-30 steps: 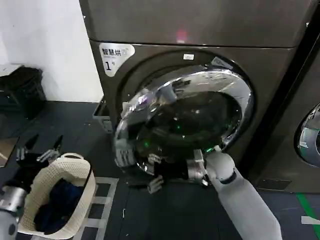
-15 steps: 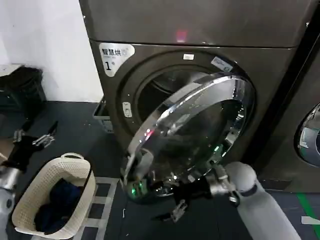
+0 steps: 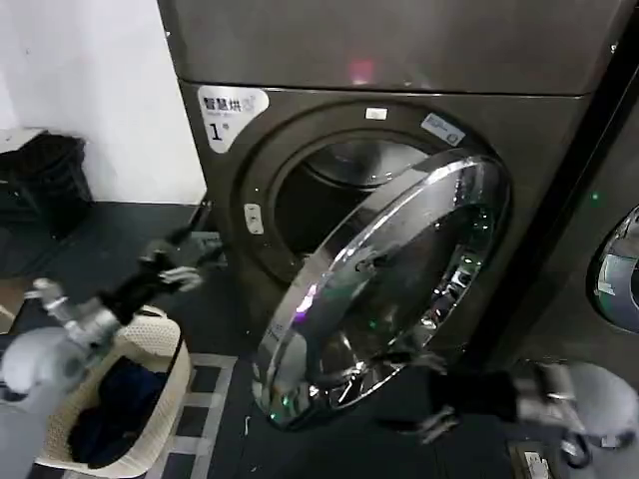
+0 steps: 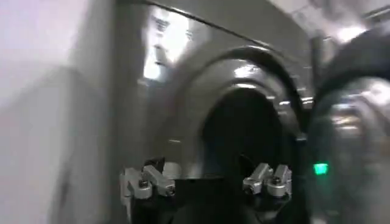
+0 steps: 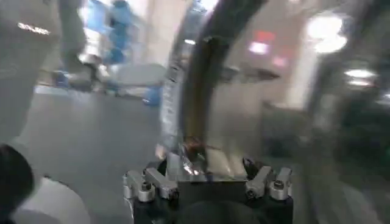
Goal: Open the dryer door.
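The dryer door [image 3: 389,279], chrome-rimmed with dark glass, stands swung out from the bronze-grey machine marked "1" [image 3: 228,112], and the dark drum opening [image 3: 329,195] is exposed. My right gripper [image 3: 425,394] is low, just under the door's lower rim, open with nothing between its fingers. In the right wrist view the door's edge [image 5: 198,91] rises straight ahead of the right gripper [image 5: 207,182]. My left gripper [image 3: 176,263] hovers open to the left of the opening. The left wrist view has the left gripper [image 4: 207,182] facing the drum opening [image 4: 244,131].
A cream laundry basket [image 3: 165,344] holding blue clothes sits on the floor under my left arm. The neighbouring machine's chrome-rimmed door [image 3: 619,269] is at the right edge. A black object [image 3: 40,180] stands by the white wall on the left.
The door has swung farther open toward the right. My right gripper has drawn back down and to the right. My left arm has risen from beside the basket toward the drum opening.
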Motion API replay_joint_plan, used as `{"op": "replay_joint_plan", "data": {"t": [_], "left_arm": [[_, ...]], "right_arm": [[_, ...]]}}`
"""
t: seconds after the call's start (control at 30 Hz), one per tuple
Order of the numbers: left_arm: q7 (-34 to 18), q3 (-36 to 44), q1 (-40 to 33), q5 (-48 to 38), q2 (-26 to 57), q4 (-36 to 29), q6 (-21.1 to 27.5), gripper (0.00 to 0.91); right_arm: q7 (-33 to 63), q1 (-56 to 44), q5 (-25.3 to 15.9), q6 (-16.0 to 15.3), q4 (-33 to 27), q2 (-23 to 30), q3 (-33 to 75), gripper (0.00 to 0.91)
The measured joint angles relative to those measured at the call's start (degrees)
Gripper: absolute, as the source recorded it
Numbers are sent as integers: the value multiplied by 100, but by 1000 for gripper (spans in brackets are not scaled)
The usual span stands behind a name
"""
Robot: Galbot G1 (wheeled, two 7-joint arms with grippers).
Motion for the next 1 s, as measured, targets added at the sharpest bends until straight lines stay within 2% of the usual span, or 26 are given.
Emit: {"op": "replay_joint_plan", "data": {"t": [0.13, 0.2, 0.33, 0.5, 0.63, 0.77, 0.87, 1.0], "left_arm": [[155, 601, -214, -17, 163, -144, 13, 907], [148, 890, -327, -56, 209, -219, -36, 907], [261, 1617, -652, 114, 339, -288, -94, 907], [313, 2683, -1360, 151, 360, -294, -201, 907], [373, 3502, -1971, 174, 232, -367, -266, 907], [433, 4303, -2504, 272, 100, -350, -335, 907], [369, 4905, -2936, 373, -87, -250, -336, 907], [232, 5554, -3426, 490, -527, -46, -412, 907]], "right_arm": [[836, -556, 433, -55, 154, 398, 1029, 907], [1547, -760, 726, -220, 245, 532, 1454, 907], [3251, -1056, 1179, -324, 433, 674, 2202, 907], [4897, -1411, 1323, -144, 509, 819, 3119, 907], [6030, -1609, 1635, -387, 466, 775, 3970, 907], [6984, -1787, 1958, -820, 473, 738, 4788, 907], [7313, -1846, 1637, -1135, 426, 634, 5320, 907], [7671, -1853, 1548, -1922, 467, 428, 6022, 907]]}}
